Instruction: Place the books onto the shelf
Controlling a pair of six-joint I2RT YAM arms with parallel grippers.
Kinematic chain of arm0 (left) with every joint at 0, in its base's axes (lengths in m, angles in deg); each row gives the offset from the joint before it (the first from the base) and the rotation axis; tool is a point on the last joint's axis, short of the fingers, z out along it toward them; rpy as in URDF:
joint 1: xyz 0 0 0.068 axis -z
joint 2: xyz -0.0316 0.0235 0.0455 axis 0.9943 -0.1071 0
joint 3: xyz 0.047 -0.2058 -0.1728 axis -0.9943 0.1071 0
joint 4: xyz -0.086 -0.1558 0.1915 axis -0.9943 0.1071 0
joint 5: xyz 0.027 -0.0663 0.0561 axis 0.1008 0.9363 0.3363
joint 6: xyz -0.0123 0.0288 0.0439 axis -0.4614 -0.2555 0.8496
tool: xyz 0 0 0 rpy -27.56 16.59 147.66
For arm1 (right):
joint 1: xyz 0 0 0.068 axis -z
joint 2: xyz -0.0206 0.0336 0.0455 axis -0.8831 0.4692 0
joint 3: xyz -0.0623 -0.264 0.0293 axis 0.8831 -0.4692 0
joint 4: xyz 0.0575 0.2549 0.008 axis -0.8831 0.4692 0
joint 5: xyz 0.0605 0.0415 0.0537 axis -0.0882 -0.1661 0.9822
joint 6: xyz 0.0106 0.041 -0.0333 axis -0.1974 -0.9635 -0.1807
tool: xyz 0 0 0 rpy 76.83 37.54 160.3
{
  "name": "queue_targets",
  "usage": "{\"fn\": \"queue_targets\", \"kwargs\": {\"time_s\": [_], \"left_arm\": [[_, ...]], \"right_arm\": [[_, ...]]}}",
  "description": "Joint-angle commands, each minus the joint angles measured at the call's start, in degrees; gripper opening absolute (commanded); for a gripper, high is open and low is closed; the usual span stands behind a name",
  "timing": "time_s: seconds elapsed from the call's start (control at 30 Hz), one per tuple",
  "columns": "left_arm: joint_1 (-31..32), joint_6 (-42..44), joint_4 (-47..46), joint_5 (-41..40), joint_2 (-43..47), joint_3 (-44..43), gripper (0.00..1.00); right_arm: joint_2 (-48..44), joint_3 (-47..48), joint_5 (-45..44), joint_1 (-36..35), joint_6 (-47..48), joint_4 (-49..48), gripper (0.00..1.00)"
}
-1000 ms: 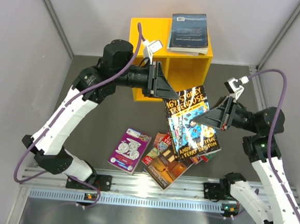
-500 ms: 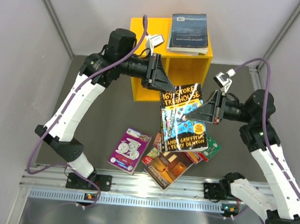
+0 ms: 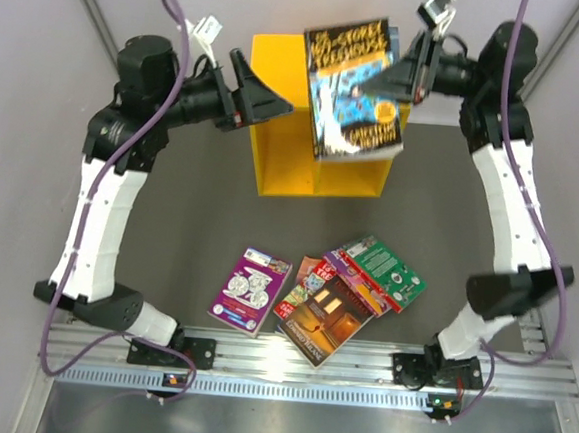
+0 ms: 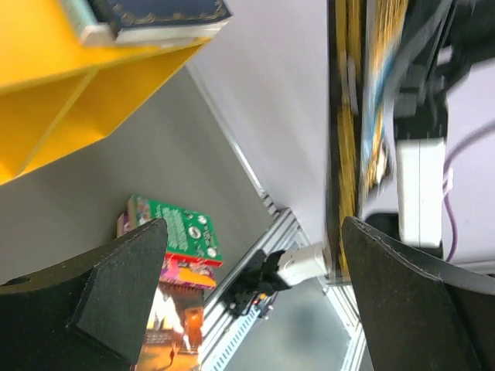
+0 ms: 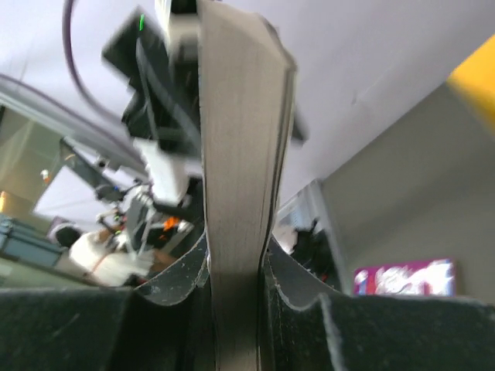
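Partly hidden shelf (image 3: 275, 140), book (image 3: 355, 86) overlapping it

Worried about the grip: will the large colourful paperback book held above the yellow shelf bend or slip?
Probably stiff enough: the large colourful paperback book looks flat and thick. Clamped at one edge only by the right pincer, it may pivot or slip.

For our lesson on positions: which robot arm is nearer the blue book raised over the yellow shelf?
Right. The right fingers grip the blue book at its right edge, above the yellow shelf. The left fingers stand open and apart, off the book's left side.
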Motion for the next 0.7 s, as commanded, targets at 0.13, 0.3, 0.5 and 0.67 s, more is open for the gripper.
{"fn": "queue_targets", "kwargs": {"time_s": [0.13,0.3,0.5,0.67], "left_arm": [[-0.7,1.7,1.5,-5.8,13.1,15.2,0.98],[-0.7,1.1,0.4,-6.2,15.3,19.3,0.97],[-0.7,1.3,-0.1,-5.2,13.3,19.7,0.96],[-0.7,0.7,-1.3,-3.7,10.8,19.4,0.94]], "right_arm": [[30.2,44.5,-4.9,12.5,-33.1,-30.9,0.0],[30.3,36.8,-7.5,16.9,-24.9,-28.3,0.0],[33.7,39.0,-9.2,14.7,-20.5,-25.3,0.0],[34.1,38.8,-12.0,12.0,-16.8,-22.9,0.0]]}}
